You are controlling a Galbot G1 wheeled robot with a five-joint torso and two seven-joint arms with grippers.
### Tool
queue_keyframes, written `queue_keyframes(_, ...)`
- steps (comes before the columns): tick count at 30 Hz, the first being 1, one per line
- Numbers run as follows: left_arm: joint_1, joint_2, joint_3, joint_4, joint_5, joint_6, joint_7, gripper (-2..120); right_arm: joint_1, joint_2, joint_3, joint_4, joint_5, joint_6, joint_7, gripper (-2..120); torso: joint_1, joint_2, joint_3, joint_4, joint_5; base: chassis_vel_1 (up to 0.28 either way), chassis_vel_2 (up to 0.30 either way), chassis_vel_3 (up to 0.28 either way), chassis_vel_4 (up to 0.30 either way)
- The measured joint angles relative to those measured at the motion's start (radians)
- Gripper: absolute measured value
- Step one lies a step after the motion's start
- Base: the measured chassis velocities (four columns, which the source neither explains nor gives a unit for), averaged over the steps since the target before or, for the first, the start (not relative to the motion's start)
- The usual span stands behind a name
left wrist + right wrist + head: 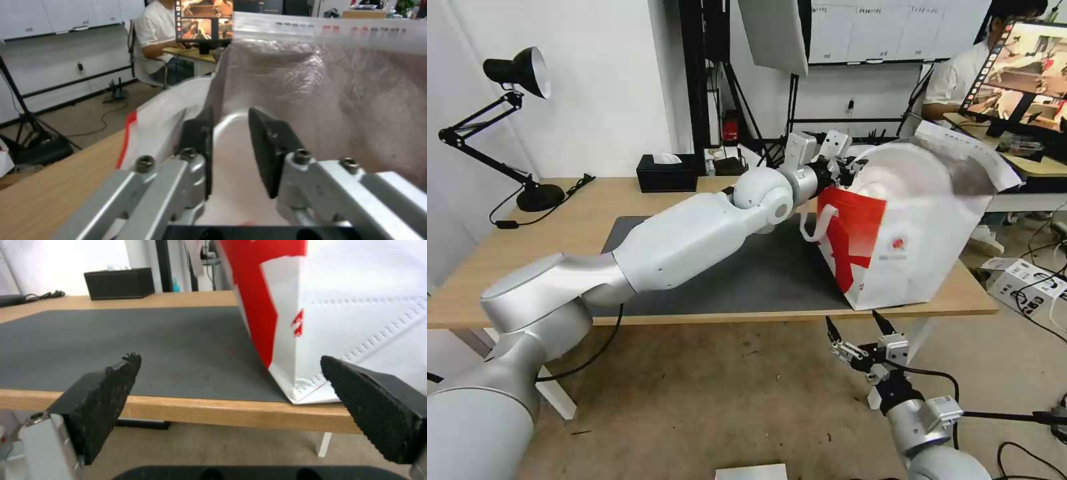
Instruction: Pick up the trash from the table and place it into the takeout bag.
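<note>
Left end effector (847, 167) over takeout bag (907, 233) mouth, pads slightly apart

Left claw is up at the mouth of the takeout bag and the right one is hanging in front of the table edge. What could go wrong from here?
1. The left claw sits at the takeout bag rim with the rim of a white bowl showing between its fingers; pulling back could snag it and drag the bag.
2. The bag leans and stands near the table front edge, so a tug might tip it off.
3. The right claw hangs open in front of that edge; moving it forward could strike the bag corner.
</note>
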Motion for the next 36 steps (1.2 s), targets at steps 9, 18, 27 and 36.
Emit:
queue_keyframes(9, 0.022, 0.001, -0.020, -0.016, 0.006, -0.001, -0.023, 66, 0.000, 0.000, 0.000, 0.000, 0.000, 0.000, 0.000, 100, 0.000, 0.000, 0.000, 0.0000, 0.0000, 0.000, 0.000, 0.000, 0.000)
queue_keyframes(18, 0.041, 0.076, -0.054, -0.103, 0.003, -0.007, -0.030, 93, 0.000, 0.000, 0.000, 0.000, 0.000, 0.000, 0.000, 100, 0.000, 0.000, 0.000, 0.0000, -0.0001, 0.000, 0.000, 0.000, 0.000)
queue_keyframes(27, 0.128, 0.283, -0.148, -0.283, -0.004, -0.028, -0.055, 100, 0.000, 0.000, 0.000, 0.000, 0.000, 0.000, 0.000, 100, 0.000, 0.000, 0.000, -0.0001, -0.0004, 0.000, 0.000, 0.000, 0.000)
queue_keyframes(36, 0.350, 0.532, -0.310, -0.446, 0.018, -0.073, -0.075, 100, 0.000, 0.000, 0.000, 0.000, 0.000, 0.000, 0.000, 100, 0.000, 0.000, 0.000, -0.0002, -0.0006, 0.000, 0.000, 0.000, 0.000)
